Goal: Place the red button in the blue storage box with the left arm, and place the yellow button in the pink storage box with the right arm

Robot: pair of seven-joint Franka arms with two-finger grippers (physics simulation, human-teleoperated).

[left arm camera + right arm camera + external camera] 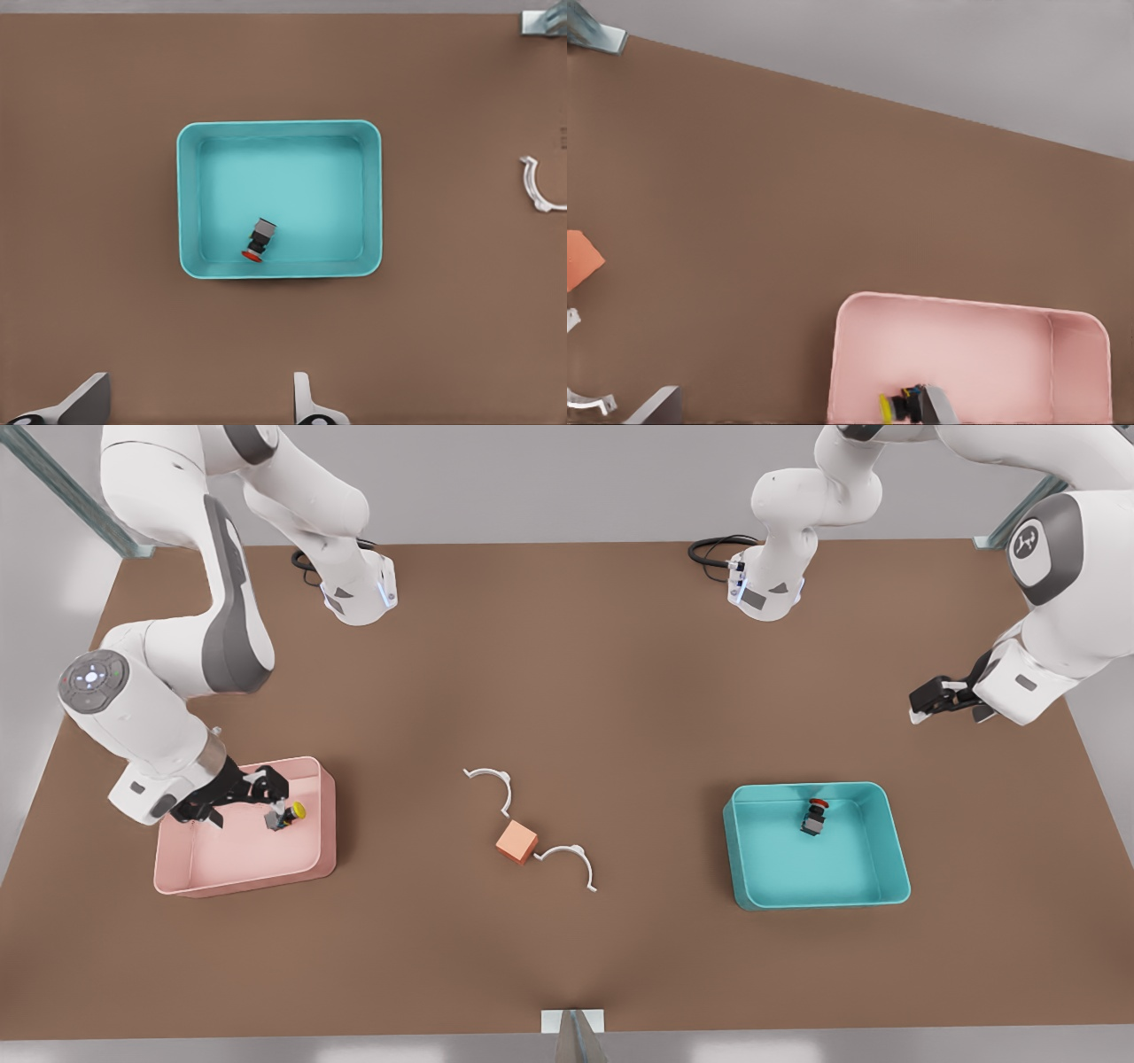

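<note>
Front view shows no readable brand or writing on the boxes, the buttons or the desk (567,646); the one mark I can make out is a small white emblem on the grey cap of my left arm's joint at the front view's right. My right pincer (270,802) is open above the pink storage box (177,868) at the front view's left, and the yellow button (285,815) sits below its fingertips, tilted with its yellow cap toward the box's right wall; one finger (939,407) only overlaps the dark base in the right wrist view, and the grip is not closed on it. My left pincer (926,707) hangs over bare desk at the far right, well apart from the blue storage box (886,868), its fingers (306,403) spread wide and holding nothing. Inside that box the red button (815,817) lies on its side near the far wall, red cap toward the wall. Between the two boxes rest a salmon cube (517,841) and two white curved clips (496,779).
</note>
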